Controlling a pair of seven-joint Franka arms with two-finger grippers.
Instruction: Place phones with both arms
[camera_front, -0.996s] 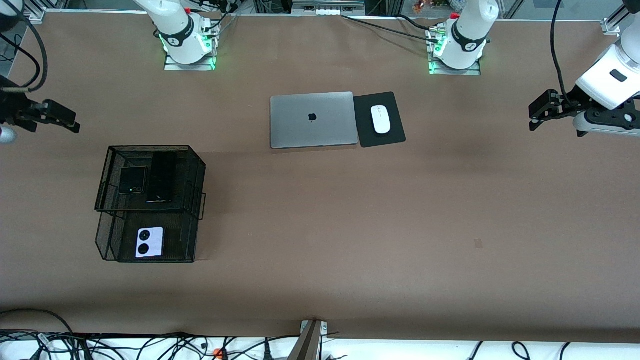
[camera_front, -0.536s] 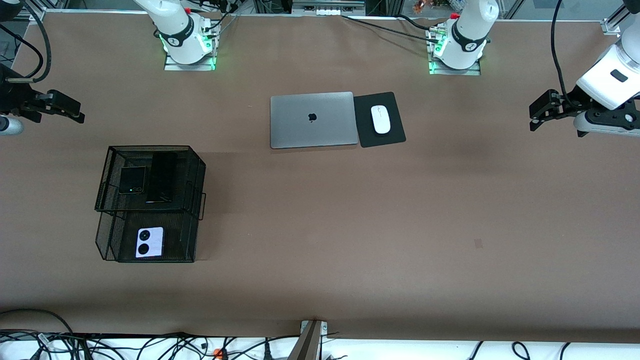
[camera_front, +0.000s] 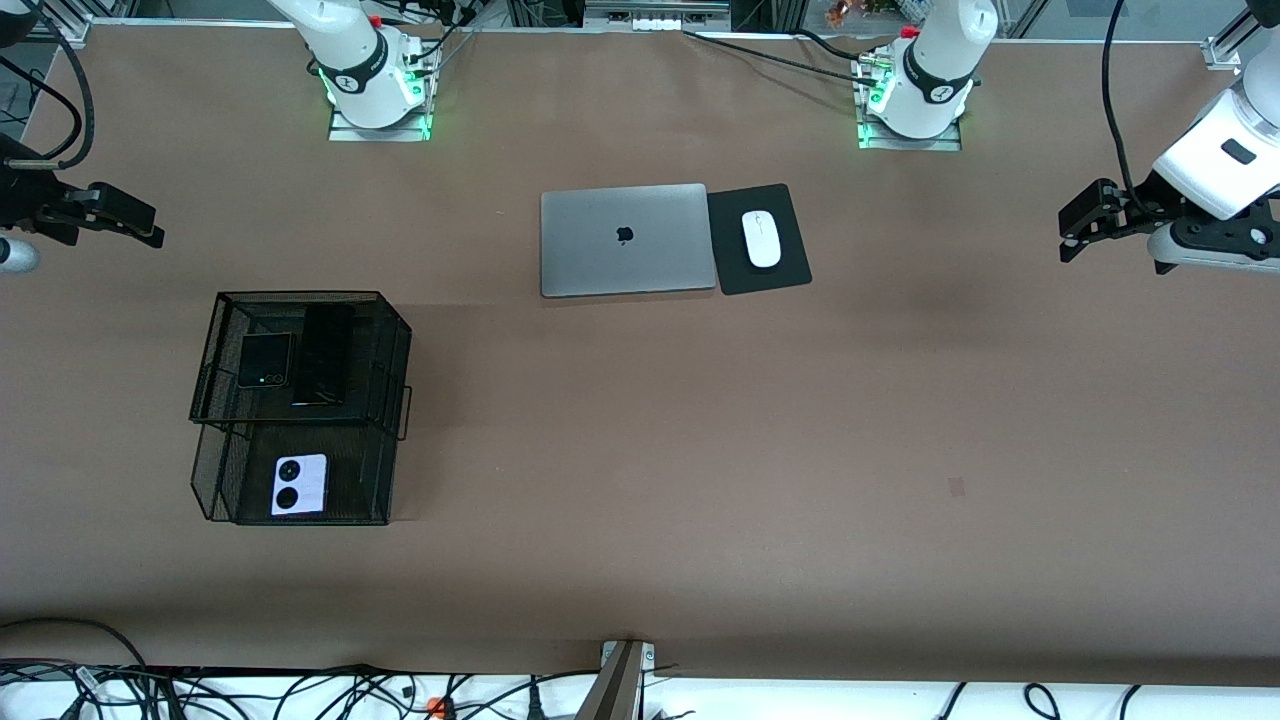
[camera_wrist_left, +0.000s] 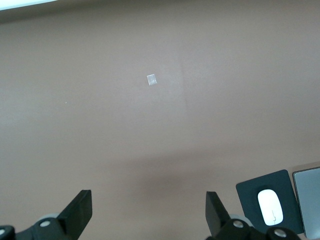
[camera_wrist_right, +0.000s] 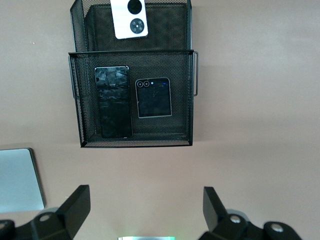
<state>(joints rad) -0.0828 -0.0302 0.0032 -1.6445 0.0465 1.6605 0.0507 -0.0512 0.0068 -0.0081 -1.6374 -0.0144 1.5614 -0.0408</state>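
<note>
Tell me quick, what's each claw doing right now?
Left claw: open, holding nothing, over bare table.
Right claw: open, holding nothing, over the table beside the mesh rack.

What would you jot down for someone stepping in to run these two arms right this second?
Left claw: open, empty, waiting above bare table at the left arm's end.
Right claw: open, empty, above the table at the right arm's end, not over the rack.
Phones: all three lie in the black mesh rack. Black flip phone and slim black slab side by side on the upper tray; lavender-white phone on the lower tray, nearer the front camera.
Laptop and mouse on its black pad sit mid-table.
Done: phones appear placed.
Left: seemingly nothing; neither claw holds anything.
</note>
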